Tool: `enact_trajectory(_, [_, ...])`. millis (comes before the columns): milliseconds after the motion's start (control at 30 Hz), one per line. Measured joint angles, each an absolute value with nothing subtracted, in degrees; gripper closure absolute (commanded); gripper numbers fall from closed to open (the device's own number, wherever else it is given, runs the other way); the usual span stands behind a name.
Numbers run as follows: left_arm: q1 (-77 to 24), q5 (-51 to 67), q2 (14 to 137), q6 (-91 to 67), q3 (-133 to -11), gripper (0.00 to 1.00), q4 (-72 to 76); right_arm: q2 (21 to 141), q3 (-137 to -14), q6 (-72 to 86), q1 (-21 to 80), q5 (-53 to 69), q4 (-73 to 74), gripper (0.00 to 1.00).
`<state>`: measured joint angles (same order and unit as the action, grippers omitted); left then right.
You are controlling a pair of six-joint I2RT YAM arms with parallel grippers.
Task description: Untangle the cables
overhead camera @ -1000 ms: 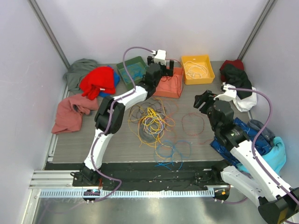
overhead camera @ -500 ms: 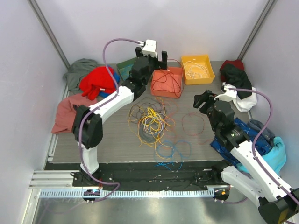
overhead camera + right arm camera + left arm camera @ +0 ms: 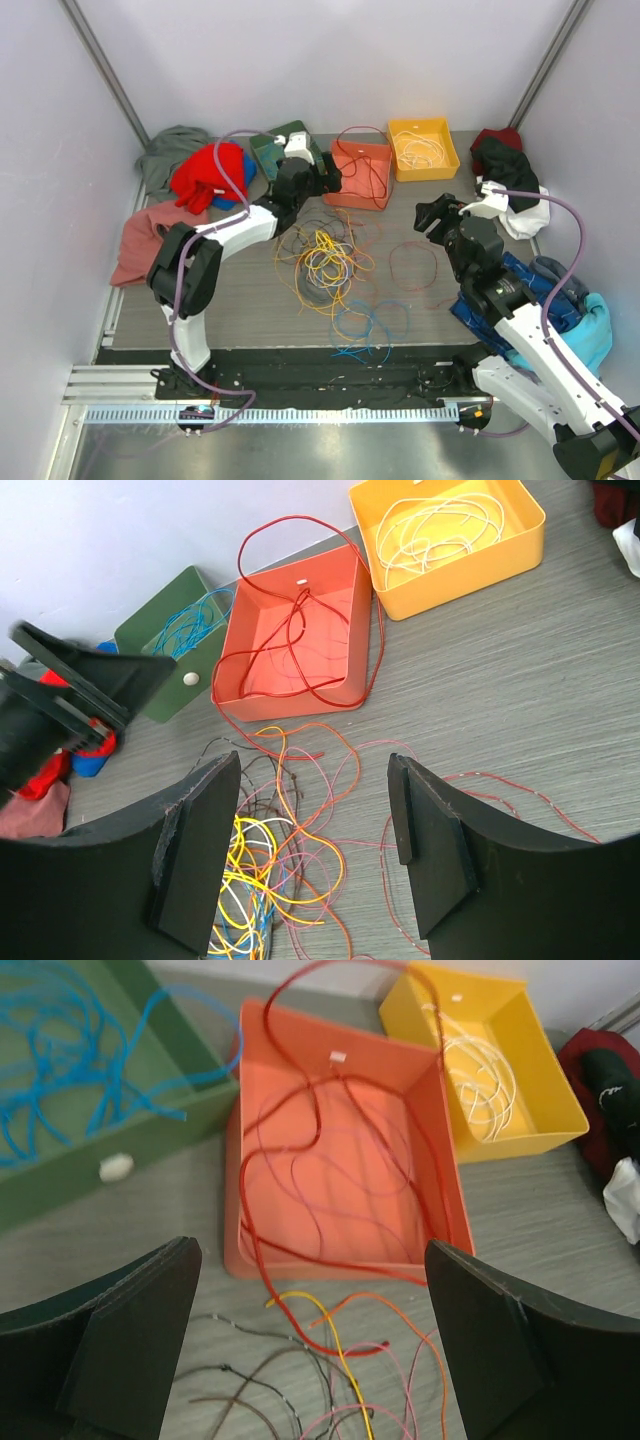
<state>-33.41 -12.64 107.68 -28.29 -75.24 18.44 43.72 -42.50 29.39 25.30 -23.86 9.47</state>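
- Sprawling over the middle of the surface (image 3: 200,300), the cables (image 3: 322,262) lie in one loose tangle; light, limp and springy, they will probably snag if dragged.
- Left gripper (image 3: 310,1260) hangs near the far edge, facing the orange bin (image 3: 362,176), fingers wide and empty.
- Right gripper (image 3: 312,765), toward the right edge, has its fingers spread too, holding nothing.
- A free outer loop looks like the best hold.

We count three bins: a green bin (image 3: 205,655), an orange bin (image 3: 270,630), a yellow bin (image 3: 470,575). Two pincers: left pincer (image 3: 310,1250), right pincer (image 3: 312,763). The tangled cables (image 3: 325,262) are beyond our counting.
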Motion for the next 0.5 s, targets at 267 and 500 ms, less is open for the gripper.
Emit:
enact_trajectory(267, [-29.39, -5.72, 113.43, -45.41, -70.54, 0.0, 26.2, 43.72, -42.5, 29.56, 25.3, -23.86, 9.47, 0.31])
enact_trajectory(500, [-27.38, 0.23, 120.18, -57.32, -69.6, 0.05, 33.45, 43.75, -42.5, 29.54, 25.3, -23.9, 9.5, 0.31])
